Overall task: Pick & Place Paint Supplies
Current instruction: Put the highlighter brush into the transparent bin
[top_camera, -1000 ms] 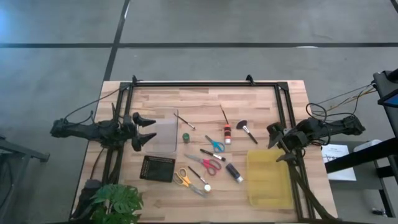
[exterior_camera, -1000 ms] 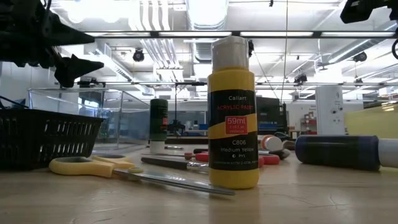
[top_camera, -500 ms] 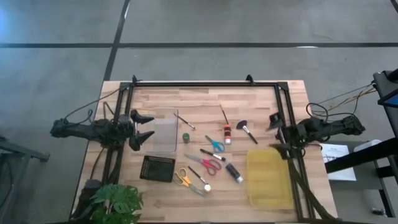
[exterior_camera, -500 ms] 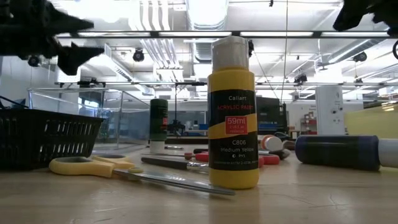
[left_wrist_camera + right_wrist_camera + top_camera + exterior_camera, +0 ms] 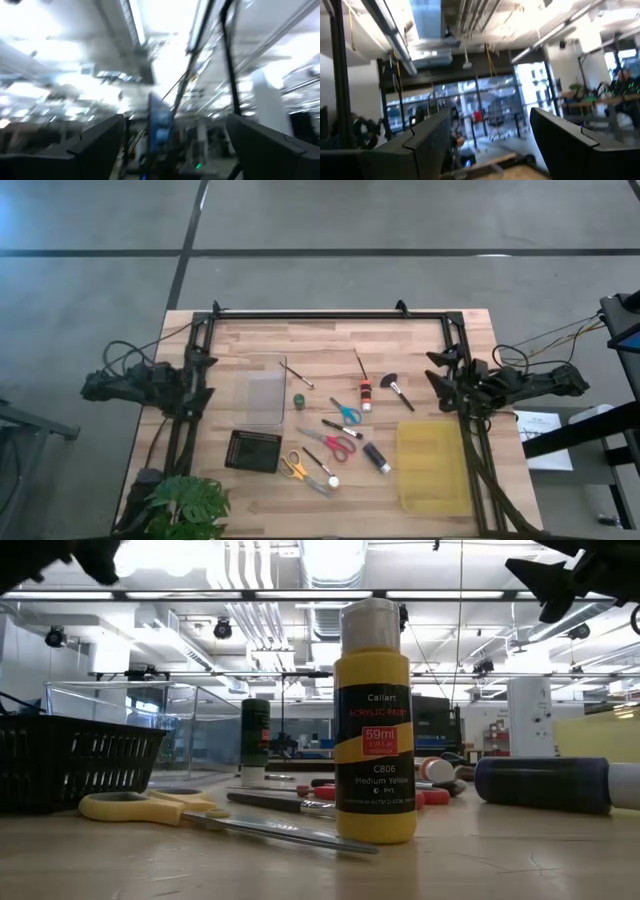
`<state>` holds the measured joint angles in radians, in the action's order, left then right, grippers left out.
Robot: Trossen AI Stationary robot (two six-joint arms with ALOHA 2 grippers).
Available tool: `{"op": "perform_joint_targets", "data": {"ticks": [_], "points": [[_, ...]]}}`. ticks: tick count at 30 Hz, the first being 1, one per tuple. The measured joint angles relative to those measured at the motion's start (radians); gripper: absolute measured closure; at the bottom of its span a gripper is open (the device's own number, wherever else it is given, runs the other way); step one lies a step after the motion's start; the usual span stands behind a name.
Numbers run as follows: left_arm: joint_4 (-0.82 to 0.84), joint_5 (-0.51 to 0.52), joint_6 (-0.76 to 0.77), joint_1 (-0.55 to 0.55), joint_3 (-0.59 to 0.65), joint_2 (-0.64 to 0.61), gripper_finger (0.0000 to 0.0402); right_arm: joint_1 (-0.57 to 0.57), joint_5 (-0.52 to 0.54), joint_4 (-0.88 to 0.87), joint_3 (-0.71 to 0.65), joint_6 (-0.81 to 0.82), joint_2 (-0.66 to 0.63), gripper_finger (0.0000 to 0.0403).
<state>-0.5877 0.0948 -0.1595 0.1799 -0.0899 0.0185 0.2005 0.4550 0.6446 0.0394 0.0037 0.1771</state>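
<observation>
The paint supplies lie loose in the middle of the table: blue-handled scissors (image 5: 346, 413), red-handled scissors (image 5: 340, 445), yellow-handled scissors (image 5: 292, 467), a green pot (image 5: 299, 400), a red bottle (image 5: 365, 393), a dark bottle (image 5: 376, 457), thin brushes (image 5: 296, 374) and a fan brush (image 5: 396, 387). The low view shows a yellow paint bottle (image 5: 374, 720) standing upright. My left gripper (image 5: 203, 376) hangs open at the table's left edge. My right gripper (image 5: 437, 372) is open at the right edge, beyond the yellow bin (image 5: 432, 466). Both wrist views face the ceiling.
A clear box (image 5: 263, 396) and a black tray (image 5: 253, 450) sit left of the supplies. A potted plant (image 5: 190, 505) fills the near left corner. A black frame (image 5: 330, 314) runs along the far edge and both sides.
My left gripper has drawn back from the clear box toward the table's left edge, rising and tipping upward. My right gripper has swung from over the yellow bin's far corner toward the far edge and tipped upward. No object has moved.
</observation>
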Motion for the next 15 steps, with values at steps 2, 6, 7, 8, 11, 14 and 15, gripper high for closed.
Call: {"op": "perform_joint_targets", "data": {"ticks": [2,6,7,8,11,14,15], "points": [[-0.012,-0.059,-0.001,0.0,-0.02,0.013,0.0041,0.0,0.0,-0.079,0.05,0.043,0.041,0.0132],[-0.042,-0.117,-0.009,0.0,-0.055,0.091,0.0041,0.0,0.021,-0.334,0.238,0.124,0.176,0.0132],[-0.043,-0.117,-0.017,0.0,-0.069,0.123,0.0041,0.0,0.044,-0.411,0.297,0.141,0.219,0.0132],[-0.044,-0.11,-0.027,0.0,-0.086,0.157,0.0041,0.0,0.068,-0.497,0.361,0.155,0.262,0.0132],[-0.044,-0.083,-0.05,0.0,-0.146,0.282,0.0041,-0.001,0.136,-0.772,0.572,0.191,0.403,0.0132],[-0.035,0.006,-0.06,0.0,-0.213,0.431,0.0041,-0.006,0.197,-1.055,0.773,0.254,0.557,0.0132],[-0.02,0.055,-0.069,0.0,-0.236,0.479,0.0041,-0.01,0.22,-1.143,0.832,0.277,0.609,0.0132]]}}
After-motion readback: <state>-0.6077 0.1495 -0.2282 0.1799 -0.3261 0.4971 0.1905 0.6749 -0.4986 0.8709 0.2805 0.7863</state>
